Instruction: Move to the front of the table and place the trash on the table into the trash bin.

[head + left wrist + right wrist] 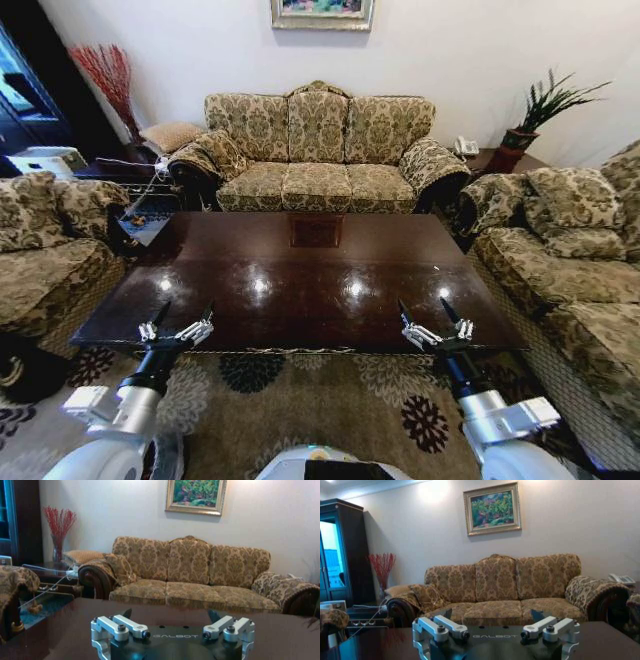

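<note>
The dark glossy table stretches ahead of me, with a square inlay near its far edge. Its top reflects ceiling lights. The trash is out of view. A dark round shape cut off by the left edge of the head view, on the floor by the table's near left corner, looks like the trash bin. My left gripper is open over the table's near left edge. My right gripper is open over the near right edge. Both wrist views look across the table, past the open left gripper and open right gripper.
A patterned three-seat sofa stands behind the table. Matching sofas flank it on the left and right. A patterned rug lies under the near edge. A glass side table sits at the far left corner.
</note>
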### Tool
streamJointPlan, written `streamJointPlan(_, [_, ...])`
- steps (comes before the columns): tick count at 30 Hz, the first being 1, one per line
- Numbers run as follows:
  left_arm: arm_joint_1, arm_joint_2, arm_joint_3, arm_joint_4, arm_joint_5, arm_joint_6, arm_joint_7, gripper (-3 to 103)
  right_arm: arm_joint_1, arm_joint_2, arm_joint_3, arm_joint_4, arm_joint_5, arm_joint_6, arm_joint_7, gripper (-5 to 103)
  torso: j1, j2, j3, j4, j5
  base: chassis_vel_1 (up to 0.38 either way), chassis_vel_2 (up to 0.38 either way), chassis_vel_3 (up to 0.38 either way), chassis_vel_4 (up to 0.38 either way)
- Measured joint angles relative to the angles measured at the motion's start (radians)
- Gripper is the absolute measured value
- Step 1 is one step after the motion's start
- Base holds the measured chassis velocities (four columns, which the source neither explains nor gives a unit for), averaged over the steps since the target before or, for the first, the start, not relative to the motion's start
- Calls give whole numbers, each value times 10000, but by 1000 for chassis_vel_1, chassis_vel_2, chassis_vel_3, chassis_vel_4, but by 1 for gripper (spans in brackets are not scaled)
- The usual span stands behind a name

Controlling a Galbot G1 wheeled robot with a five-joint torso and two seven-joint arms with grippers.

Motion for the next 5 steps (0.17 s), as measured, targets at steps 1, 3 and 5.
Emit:
streamJointPlan(1, [0, 0, 0, 0, 0, -1, 0, 100, 0, 0, 0, 0, -1, 0, 1, 100, 0, 0, 0, 0, 0, 0, 0, 0, 0])
streamJointPlan(3, [0, 0, 0, 0, 0, -3, 0, 100, 0, 1, 0, 0, -3, 0, 2, 100, 0, 0, 0, 0, 0, 0, 0, 0, 0])
streamJointPlan(5, [0, 0, 0, 1, 0, -4, 0, 100, 0, 1, 0, 0, -4, 0, 3, 100, 0, 0, 0, 0, 0, 0, 0, 0, 0])
